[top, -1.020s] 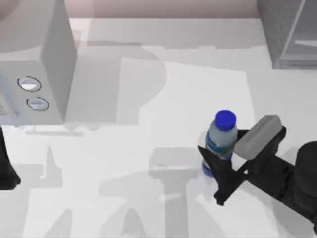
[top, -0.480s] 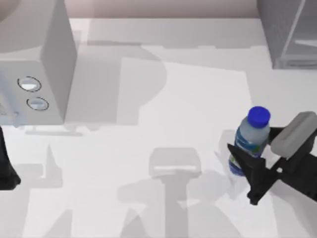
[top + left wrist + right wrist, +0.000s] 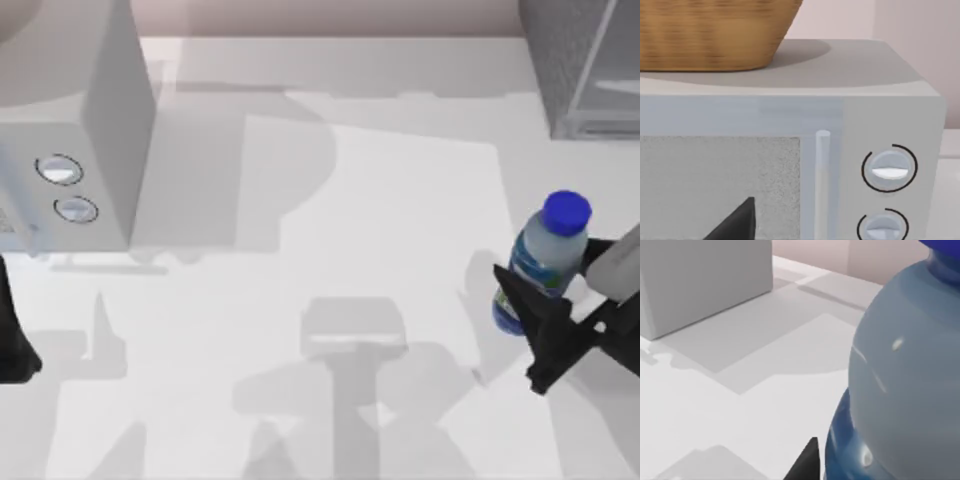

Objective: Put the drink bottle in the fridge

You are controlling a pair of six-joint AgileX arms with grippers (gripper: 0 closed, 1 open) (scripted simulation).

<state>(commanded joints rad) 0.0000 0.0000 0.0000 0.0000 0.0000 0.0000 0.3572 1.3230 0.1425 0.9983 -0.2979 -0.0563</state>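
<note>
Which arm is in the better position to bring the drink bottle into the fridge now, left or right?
Right. The right gripper holds the drink bottle upright near the table's right side, with the fridge just beyond at the top right. The left arm is parked at the far left, facing the microwave.

The right gripper (image 3: 545, 315) is carrying the drink bottle (image 3: 543, 262) across the table (image 3: 400, 200) toward the top view's right side, its fingers clamped on the lower part of the bottle. Across the 3 top-view moments the bottle is shifting from near the table's middle to close by the right edge, and slightly farther back, nearer the fridge (image 3: 585, 60). The arm behind it is sliding out past the right edge, so less of it is showing.
</note>
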